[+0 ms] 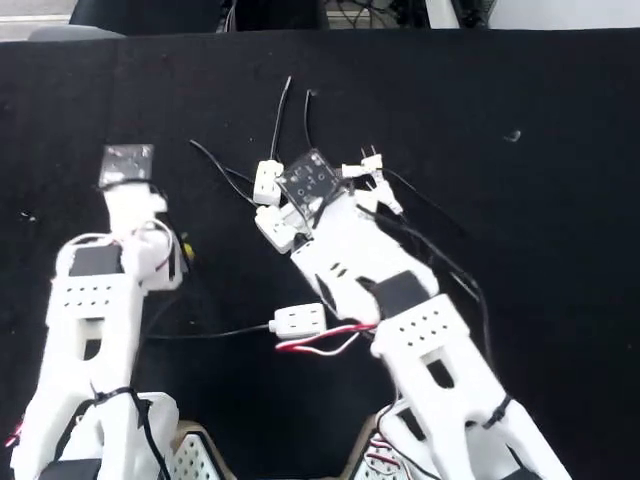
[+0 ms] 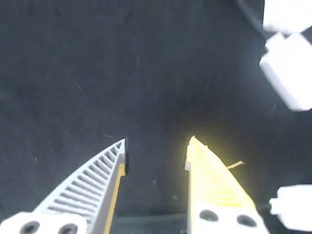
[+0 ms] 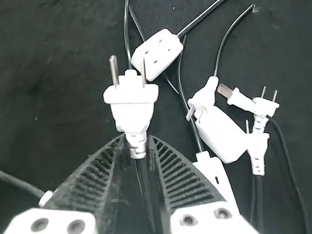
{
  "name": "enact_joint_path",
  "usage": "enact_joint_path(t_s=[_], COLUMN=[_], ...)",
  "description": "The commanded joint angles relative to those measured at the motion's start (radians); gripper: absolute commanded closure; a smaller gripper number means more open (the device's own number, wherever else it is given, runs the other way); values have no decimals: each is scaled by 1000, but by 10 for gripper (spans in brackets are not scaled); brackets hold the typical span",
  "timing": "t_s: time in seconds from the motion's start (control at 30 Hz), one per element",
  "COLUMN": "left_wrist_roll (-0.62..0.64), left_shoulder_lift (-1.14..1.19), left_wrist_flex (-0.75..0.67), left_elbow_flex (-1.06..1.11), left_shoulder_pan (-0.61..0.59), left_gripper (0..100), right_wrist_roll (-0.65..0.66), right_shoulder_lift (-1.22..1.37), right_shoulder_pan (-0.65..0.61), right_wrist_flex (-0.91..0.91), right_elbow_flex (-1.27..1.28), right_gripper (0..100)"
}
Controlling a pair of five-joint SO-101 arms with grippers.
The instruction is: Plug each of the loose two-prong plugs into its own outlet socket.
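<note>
My right gripper [image 3: 139, 156] is shut on the neck of a white two-prong plug [image 3: 130, 100]. Its prongs point toward a white outlet socket [image 3: 157, 53] a short way ahead, not touching it. In the high view this gripper [image 1: 305, 175] hangs over the tangle, beside a socket [image 1: 268, 180]. More loose plugs [image 3: 243, 100] [image 3: 265, 105] [image 3: 257, 146] and a second socket block [image 3: 222, 134] lie close together off to one side. My left gripper [image 2: 156, 156] is open over bare black cloth, at the table's left [image 1: 127, 160]. A white socket block [image 2: 287, 73] lies off to its side.
A third socket [image 1: 298, 320] on a thin black cord lies near the front between the arms. Black cords [image 1: 280, 115] trail from the cluster toward the back. Bare black cloth [image 1: 520, 200] spreads to the right and far left.
</note>
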Motion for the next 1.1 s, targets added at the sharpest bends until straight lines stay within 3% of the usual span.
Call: enact_joint_path(t_s=[0.0, 0.13, 0.23, 0.47, 0.7, 0.9, 1.07], left_wrist_roll=[23, 137, 161, 212, 252, 245, 245], left_shoulder_lift=[-23, -37, -138, -672, -1092, -1148, -1148], left_wrist_flex=[5, -9, -98, -288, -207, -153, -153], left_elbow_flex=[-104, -93, 13, 390, 533, 533, 532], left_shoulder_pan=[2, 27, 54, 70, 113, 166, 166], left_gripper=[798, 798, 798, 796, 795, 801, 978], right_wrist_roll=[-17, -17, -17, -14, -9, -9, -9], right_shoulder_lift=[-33, -33, -33, -30, -30, -30, -30], right_shoulder_pan=[-9, -11, -12, -86, -152, -157, -158], right_wrist_flex=[-101, -106, -107, -135, -135, -133, -133], right_elbow_flex=[31, 31, 30, 39, 61, 61, 68], right_gripper=[988, 988, 988, 988, 988, 988, 988])
